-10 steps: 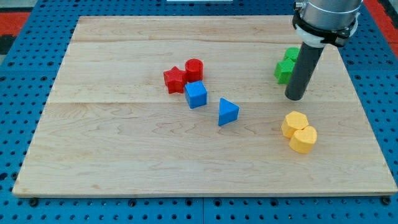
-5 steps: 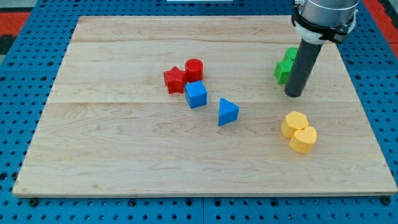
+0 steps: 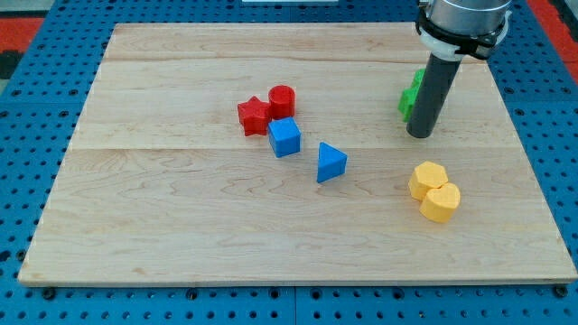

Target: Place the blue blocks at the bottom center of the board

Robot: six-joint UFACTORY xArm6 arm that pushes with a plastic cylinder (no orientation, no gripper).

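Two blue blocks near the middle of the counter (image 3: 181, 235): blue cube (image 3: 284, 138), blue triangle (image 3: 330, 162) just beside. Probably light, stiff, easy-sliding; push squarely on the faces toward the view's top. Tool a bare rod, pinching nothing; my tip (image 3: 419, 134) well apart, beside the green block (image 3: 409, 97).

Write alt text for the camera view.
My tip rests at the board's right, beside the green blocks, far from the blue cube and blue triangle mid-board. Red blocks touch the cube; yellow blocks sit lower right.
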